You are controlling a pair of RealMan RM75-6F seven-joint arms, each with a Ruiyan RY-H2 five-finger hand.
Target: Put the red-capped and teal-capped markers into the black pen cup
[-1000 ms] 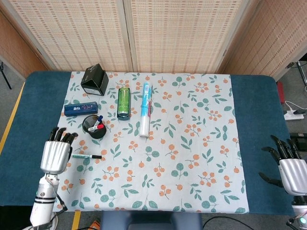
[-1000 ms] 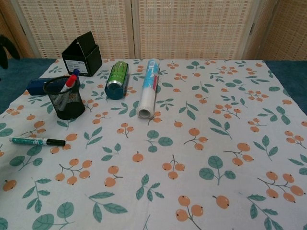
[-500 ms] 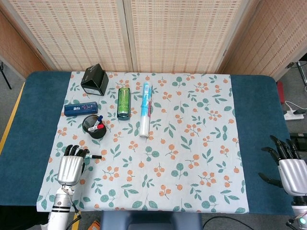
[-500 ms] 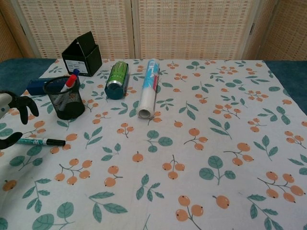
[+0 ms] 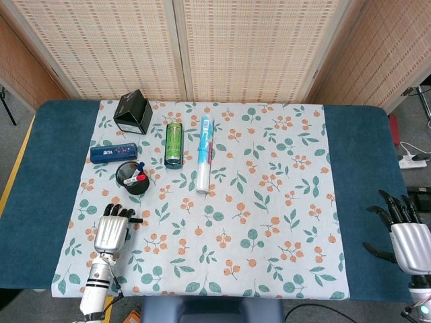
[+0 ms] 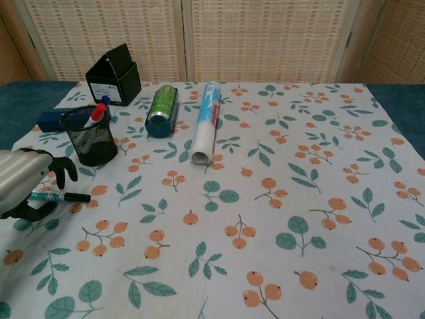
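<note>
The teal-capped marker [image 6: 60,196] lies flat on the floral cloth at the front left, its black end [image 5: 137,220] pointing right. My left hand [image 6: 23,189] hovers over its left part, fingers arched above it and thumb curled below, not closed on it. In the head view the left hand [image 5: 113,232] covers most of the marker. The black mesh pen cup [image 6: 93,143] stands just behind, with the red-capped marker [image 6: 95,114] upright inside it. My right hand [image 5: 406,239] hovers off the cloth at the far right, fingers spread and empty.
Behind the cup lie a blue box [image 6: 52,119] and an open black box [image 6: 114,74]. A green can [image 6: 161,109] and a white-and-blue roll [image 6: 207,123] lie side by side right of the cup. The cloth's front edge [image 5: 202,293] runs near the table's front edge.
My left hand has moved down and slightly right, from left of the marker to over it, with its fingers now curved around it. The right hand has stayed still.
</note>
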